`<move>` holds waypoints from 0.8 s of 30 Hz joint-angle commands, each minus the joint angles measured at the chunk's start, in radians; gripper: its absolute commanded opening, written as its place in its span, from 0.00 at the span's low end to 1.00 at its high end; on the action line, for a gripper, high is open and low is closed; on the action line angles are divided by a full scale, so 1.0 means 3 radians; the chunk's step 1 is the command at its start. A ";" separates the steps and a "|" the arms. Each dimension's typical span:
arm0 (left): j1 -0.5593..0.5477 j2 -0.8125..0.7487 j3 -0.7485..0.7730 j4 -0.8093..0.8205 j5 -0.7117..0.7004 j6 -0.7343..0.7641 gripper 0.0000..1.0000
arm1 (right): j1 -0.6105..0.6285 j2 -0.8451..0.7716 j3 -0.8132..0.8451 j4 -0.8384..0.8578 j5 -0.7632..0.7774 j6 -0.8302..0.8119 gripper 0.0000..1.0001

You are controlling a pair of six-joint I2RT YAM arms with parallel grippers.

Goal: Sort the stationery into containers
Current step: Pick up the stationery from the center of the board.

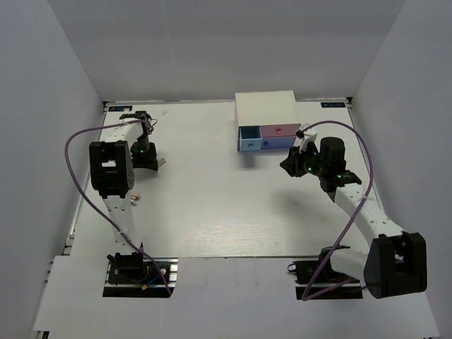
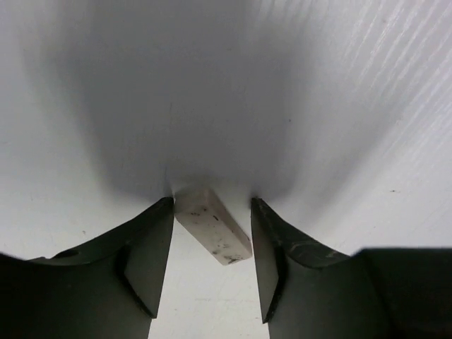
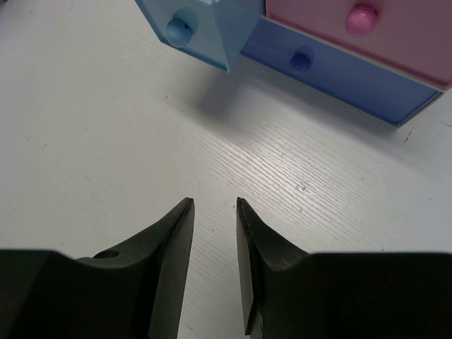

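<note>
Left gripper (image 2: 212, 202), jaws part-way apart, straddles the small tan rectangular eraser block (image 2: 212, 227), which lies flat on the white table (image 1: 212, 212) and skewed across the gap. One end of the block touches the left-hand finger (image 2: 157, 240). A narrow gap shows between its other end and the opposite finger, so no firm grip is seen.

Right gripper (image 3: 214, 203) hangs empty over bare table, its jaws a narrow slot apart. It is just short of the white plastic drawer box (image 1: 265, 107), where the small light-blue drawer (image 3: 205, 28) stands pulled out. The pink drawer front (image 3: 395, 42) and the wide blue-purple drawer front (image 3: 346, 78) sit flush. No markers can be made out in these views.

Handling, as judged: the block looks very light, slightly yielding and rubbery, so it should neither slip nor break under modest pressure. Because it sits skewed, closing fingers would probably swing it square before clamping. The best hold is across its two long sides near the middle, with the fingertips low against the table.
</note>
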 commanded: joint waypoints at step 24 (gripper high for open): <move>-0.0371 -0.0760 -0.0914 0.2833 0.2339 0.3468 0.00 | -0.0013 -0.0061 -0.0024 0.0048 -0.0057 -0.0044 0.38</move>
